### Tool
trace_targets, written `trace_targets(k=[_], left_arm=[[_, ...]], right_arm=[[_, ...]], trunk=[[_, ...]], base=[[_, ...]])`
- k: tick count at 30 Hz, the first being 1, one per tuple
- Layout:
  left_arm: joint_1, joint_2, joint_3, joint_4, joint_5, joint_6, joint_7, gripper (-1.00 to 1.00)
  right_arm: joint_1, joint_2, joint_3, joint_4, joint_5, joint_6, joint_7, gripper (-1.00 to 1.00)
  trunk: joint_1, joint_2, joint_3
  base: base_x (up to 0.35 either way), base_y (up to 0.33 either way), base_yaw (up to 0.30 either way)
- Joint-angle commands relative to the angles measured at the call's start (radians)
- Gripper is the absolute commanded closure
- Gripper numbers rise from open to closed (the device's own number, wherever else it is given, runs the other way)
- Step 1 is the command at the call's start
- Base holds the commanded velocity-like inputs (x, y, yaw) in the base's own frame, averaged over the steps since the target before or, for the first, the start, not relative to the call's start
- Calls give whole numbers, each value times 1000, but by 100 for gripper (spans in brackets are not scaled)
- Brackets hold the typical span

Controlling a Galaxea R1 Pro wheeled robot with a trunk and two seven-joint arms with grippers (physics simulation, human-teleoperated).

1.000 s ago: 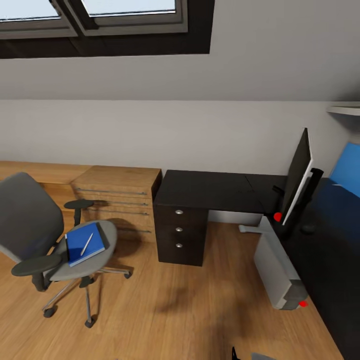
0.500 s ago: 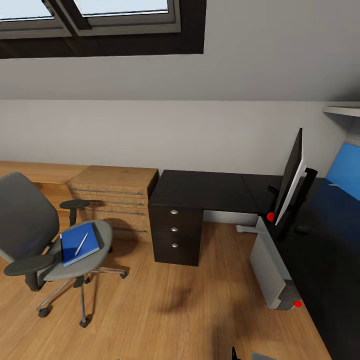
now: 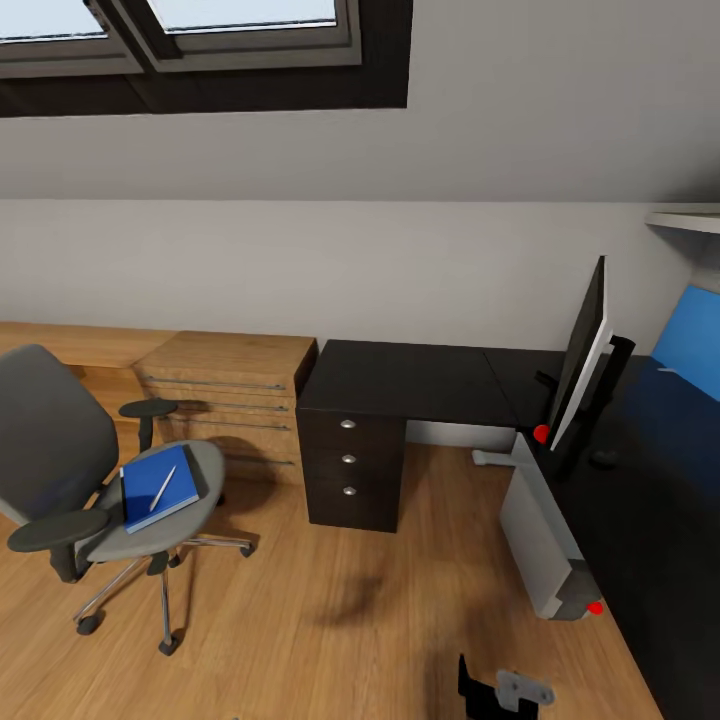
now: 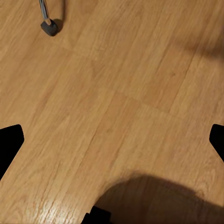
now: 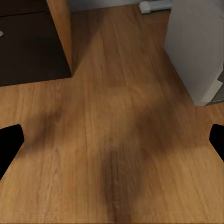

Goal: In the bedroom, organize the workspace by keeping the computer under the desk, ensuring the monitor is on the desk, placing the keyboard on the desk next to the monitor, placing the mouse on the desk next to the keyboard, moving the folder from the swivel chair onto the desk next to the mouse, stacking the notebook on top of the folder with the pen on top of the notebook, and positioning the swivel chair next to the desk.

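Note:
The swivel chair [image 3: 55, 440] stands at the left on the wood floor, away from the desk [image 3: 420, 380]. The blue folder [image 3: 150, 490] lies on its seat with the pen [image 3: 162, 487] on top; I cannot make out the notebook. On the black desk the monitor [image 3: 583, 350] stands edge-on to me, and a small dark lump, likely the mouse [image 3: 603, 459], lies beside its stand. The computer [image 3: 540, 530] sits on the floor at the desk's edge. The keyboard is out of view. My left gripper [image 4: 112, 144] and right gripper [image 5: 112, 144] hang open over bare floor.
An oak chest of drawers [image 3: 230, 400] stands against the wall between chair and desk. A black drawer unit [image 3: 350, 470] sits under the desk's left end. A chair caster [image 4: 50, 25] shows near my left gripper. Part of my right arm [image 3: 505, 690] shows low in the head view.
The camera turned a little early on, shifting the whole scene left. Since then the scene holds still, and part of my right arm has risen into the bottom of the head view.

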Motion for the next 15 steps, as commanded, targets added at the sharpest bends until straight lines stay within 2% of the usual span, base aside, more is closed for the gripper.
trace_targets(k=[1, 6, 15], left_arm=[[-1, 0, -9, 0, 6, -3, 7, -100], [-1, 0, -9, 0, 6, -3, 8, -100], [-1, 0, -9, 0, 6, -3, 7, -100]], right_arm=[[-1, 1, 6, -28, -1, -3, -2, -100], [-1, -2, 6, -67, 10, -6, 3, -100], [-1, -2, 7, -76, 16, -7, 5, -100]], trunk=[[0, -1, -1], [0, -1, -1], [0, -1, -1]], base=[[0, 0, 0], [0, 0, 0], [0, 0, 0]])
